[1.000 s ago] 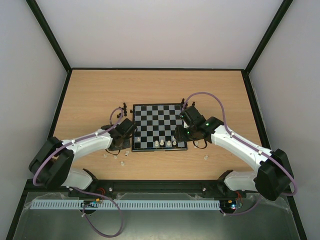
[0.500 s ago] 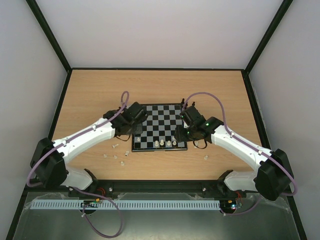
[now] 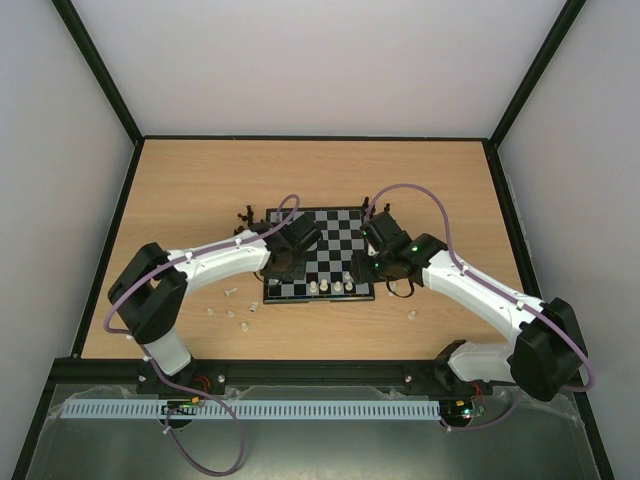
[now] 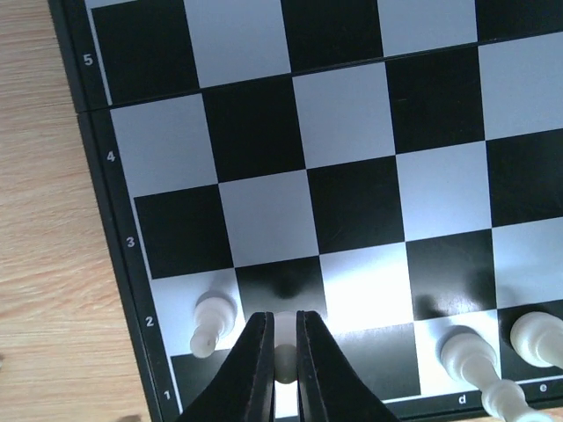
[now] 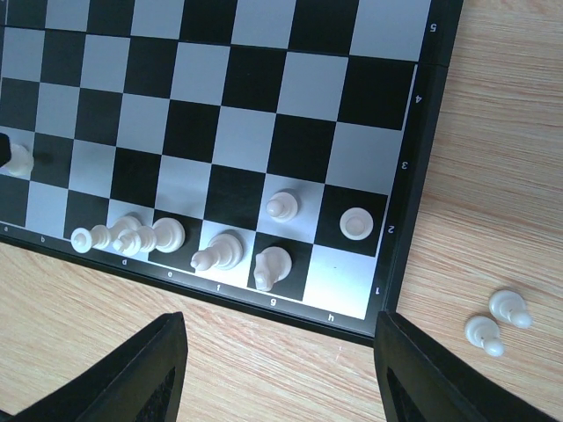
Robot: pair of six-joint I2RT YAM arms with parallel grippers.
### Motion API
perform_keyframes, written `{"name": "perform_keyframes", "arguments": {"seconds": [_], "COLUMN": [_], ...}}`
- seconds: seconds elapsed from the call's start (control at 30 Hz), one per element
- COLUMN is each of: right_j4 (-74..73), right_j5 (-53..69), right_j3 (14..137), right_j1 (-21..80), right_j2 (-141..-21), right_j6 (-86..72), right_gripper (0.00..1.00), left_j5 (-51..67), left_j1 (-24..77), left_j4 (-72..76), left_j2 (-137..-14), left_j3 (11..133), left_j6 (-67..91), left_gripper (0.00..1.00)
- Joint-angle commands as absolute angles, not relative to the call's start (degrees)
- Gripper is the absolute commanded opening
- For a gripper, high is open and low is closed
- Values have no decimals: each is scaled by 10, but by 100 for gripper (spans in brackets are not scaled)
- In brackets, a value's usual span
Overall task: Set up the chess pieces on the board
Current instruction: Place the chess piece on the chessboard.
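Left gripper (image 4: 283,318) clamped on cream piece (image 4: 284,362) at chessboard (image 4: 352,132) near-left corner, pawn (image 4: 211,323) just beside, right gripper (image 5: 280,352) open above near-right edge, loose pawns (image 5: 508,308) outside it

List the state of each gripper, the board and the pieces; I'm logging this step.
Left gripper: shut on white piece.
Right gripper: open, empty.
Board: flat, only partly set.
Placed pieces: standing.
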State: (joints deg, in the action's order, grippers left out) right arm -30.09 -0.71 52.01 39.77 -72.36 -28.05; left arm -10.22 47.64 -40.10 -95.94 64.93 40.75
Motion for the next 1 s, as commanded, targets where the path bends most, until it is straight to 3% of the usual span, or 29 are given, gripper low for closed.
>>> {"name": "perform_keyframes", "arguments": {"seconds": [0.0, 0.73, 0.87, 0.97], "right_j4": [-316, -313, -313, -314], "right_j5": [-14, -10, -11, -12], "right_j3": [518, 516, 516, 516], "right_j1": [401, 401, 401, 400], "right_j2": [-717, -720, -721, -722], "right_j6": [-279, -278, -279, -279], "right_gripper": [59, 59, 59, 59], "left_j5": [-89, -100, -97, -98], "left_j1": [479, 478, 478, 478], "left_j4": [-381, -380, -379, -378], "left_j2": [-974, -983, -986, -985], "left_j3": [653, 629, 628, 628], "left_j6": [391, 396, 396, 395], "left_gripper": [5, 12, 15, 24]}}
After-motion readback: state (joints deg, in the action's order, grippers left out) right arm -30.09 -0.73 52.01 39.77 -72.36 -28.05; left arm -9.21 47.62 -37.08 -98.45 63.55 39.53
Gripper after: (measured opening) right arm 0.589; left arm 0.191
